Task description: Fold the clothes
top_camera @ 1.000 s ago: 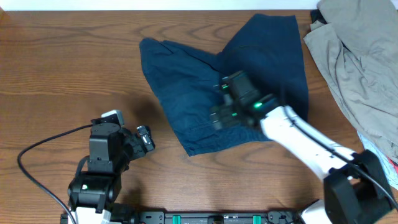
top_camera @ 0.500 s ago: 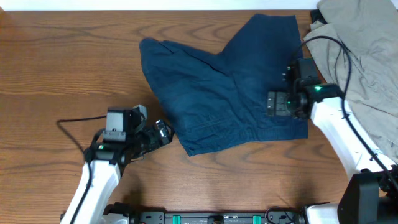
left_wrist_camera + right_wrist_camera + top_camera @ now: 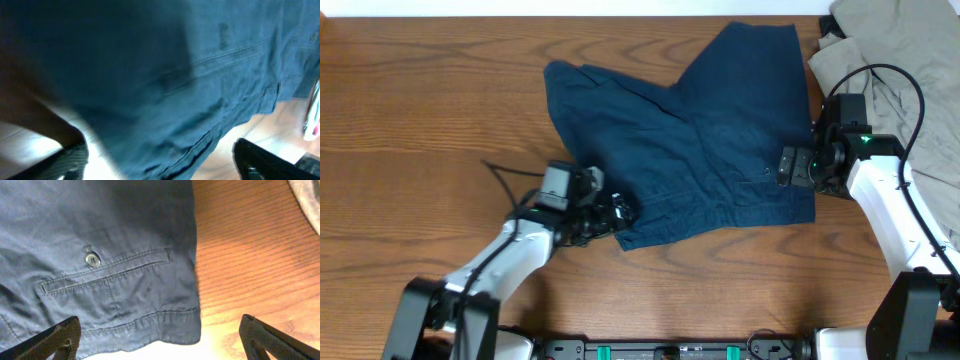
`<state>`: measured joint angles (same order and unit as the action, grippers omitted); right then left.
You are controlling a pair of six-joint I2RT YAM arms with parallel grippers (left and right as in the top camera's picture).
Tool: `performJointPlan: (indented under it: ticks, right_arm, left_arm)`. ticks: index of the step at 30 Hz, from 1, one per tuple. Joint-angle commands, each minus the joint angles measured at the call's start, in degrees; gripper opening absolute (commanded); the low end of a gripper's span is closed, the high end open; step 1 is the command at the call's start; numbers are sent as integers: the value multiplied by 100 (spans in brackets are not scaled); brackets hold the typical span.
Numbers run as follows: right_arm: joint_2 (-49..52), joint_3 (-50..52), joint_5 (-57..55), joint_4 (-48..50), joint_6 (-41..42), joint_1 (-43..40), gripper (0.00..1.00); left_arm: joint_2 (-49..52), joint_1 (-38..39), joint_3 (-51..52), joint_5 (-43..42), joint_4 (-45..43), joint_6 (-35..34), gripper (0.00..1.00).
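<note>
Shorts [image 3: 690, 140]: navy, spread flat on the table [image 3: 420, 120], waistband [image 3: 140, 327] toward the robot, two legs splayed toward the far edge; not yet folded.
Left gripper [image 3: 618, 212]: at the waistband's left corner; in the wrist view its fingers stand wide apart with the cloth's edge between and above them, holding nothing.
Right gripper [image 3: 788, 167]: at the waistband's right corner, just above the back pocket and its button [image 3: 91, 259]; jaws wide, empty.
Change, left: a second ago this arm sat well back from the cloth; it has since reached in to the corner.
Change, right: a second ago it hung over the middle of the shorts; it has slid out to the right edge.
Change, shorts: same lie as before, no crease moved.
Meaning: both arms now flank the waistband, so the approach looks done and a left-corner pinch seems next.
Risk: the grey garment [image 3: 900, 90] lies near the right arm, and its elbow could drag it.
</note>
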<state>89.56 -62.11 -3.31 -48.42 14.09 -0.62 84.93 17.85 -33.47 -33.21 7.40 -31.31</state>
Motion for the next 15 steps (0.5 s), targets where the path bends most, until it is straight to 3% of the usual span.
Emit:
performJointPlan:
  ticks: [1, 3, 4, 7, 15]
  right_arm:
    - [-74, -35, -37, -55, 61, -22, 99]
    - [-74, -35, -39, -76, 44, -22, 99]
    - [-74, -35, -42, -90, 44, -22, 99]
    - [-74, -35, -122, -160, 46, -24, 99]
    - [-74, -35, -72, -372, 48, -22, 99]
  left_arm:
    - [299, 310, -35, -52, -271, -186, 73]
    - [461, 417, -35, 59, -398, -203, 15]
    - [496, 415, -35, 175, -378, -203, 6]
    - [452, 210, -72, 667, -55, -142, 6]
    - [240, -1235, -1550, 2892, 1873, 1644, 6]
